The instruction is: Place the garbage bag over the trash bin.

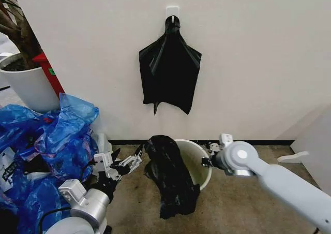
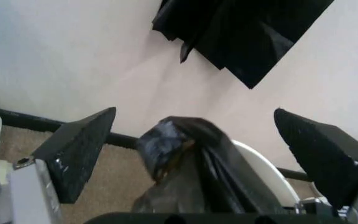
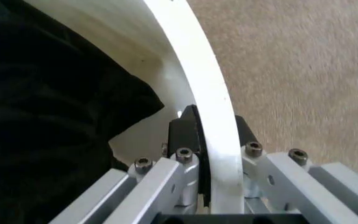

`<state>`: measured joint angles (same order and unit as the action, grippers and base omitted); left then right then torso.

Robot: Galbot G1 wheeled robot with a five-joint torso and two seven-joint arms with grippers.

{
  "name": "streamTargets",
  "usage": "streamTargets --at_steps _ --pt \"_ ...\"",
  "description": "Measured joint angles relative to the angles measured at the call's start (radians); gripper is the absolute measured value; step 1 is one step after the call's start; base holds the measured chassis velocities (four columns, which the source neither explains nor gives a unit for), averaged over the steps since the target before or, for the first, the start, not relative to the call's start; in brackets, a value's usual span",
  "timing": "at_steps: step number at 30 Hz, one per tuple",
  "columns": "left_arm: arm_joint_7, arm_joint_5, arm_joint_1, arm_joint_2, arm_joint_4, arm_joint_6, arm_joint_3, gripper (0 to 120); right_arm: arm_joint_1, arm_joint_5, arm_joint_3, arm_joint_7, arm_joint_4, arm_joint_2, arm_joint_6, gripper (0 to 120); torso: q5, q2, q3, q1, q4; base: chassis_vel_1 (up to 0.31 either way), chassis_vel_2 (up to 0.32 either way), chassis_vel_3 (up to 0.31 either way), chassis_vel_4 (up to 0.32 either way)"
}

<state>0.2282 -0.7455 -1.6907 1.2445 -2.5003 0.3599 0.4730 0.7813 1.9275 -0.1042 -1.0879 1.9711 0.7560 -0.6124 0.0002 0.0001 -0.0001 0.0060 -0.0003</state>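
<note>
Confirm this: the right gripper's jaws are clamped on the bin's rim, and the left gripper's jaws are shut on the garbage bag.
Half right. The left wrist view shows the left gripper with jaws wide apart, the garbage bag loose between them. The right gripper does clamp the trash bin rim.

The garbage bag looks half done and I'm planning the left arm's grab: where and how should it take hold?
Probably the bunched top fold of the garbage bag, draped over the trash bin's left rim, approached from the robot's left, where the open left gripper faces it; the right gripper clamps the far rim.

Left gripper (image 1: pixel 129 163) fingers spread wide, empty, raised. Right gripper (image 3: pixel 211 140) fingers clamped, arm extended.
</note>
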Motion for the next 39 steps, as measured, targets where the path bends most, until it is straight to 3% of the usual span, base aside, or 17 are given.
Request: streamTargets --at_steps 4,11,21,37,39 --pt "0.000 0.000 0.001 0.009 0.000 -0.001 0.003 100 0.069 0.037 0.084 -0.140 0.039 0.034 0.122 0 -0.0001 0.000 0.000 0.000 0.0001 0.000 0.000 0.000 0.000" --pt "0.003 -0.002 0.002 0.007 0.000 -0.006 0.024 100 0.141 0.053 0.132 -0.245 0.100 0.069 0.228 0 -0.0002 0.000 0.000 0.000 0.0001 0.000 0.000 0.000 0.000" --pt "0.003 0.009 -0.006 0.028 0.000 -0.007 0.032 100 0.216 -0.053 0.111 -0.247 0.138 0.115 0.246 0 0.0000 0.000 0.000 0.000 0.0000 0.000 0.000 0.000 0.000" --pt "-0.017 0.040 -0.032 0.042 0.000 -0.014 0.021 100 0.170 -0.140 0.034 -0.256 0.080 0.165 0.281 0 -0.0003 0.000 0.000 0.000 0.0001 0.000 0.000 0.000 0.000" --pt "-0.018 0.040 -0.030 0.041 0.000 -0.014 0.021 100 0.164 -0.141 0.027 -0.262 0.079 0.169 0.286 5 -0.0002 0.000 0.000 0.000 0.0001 0.000 0.000 0.000 0.000"
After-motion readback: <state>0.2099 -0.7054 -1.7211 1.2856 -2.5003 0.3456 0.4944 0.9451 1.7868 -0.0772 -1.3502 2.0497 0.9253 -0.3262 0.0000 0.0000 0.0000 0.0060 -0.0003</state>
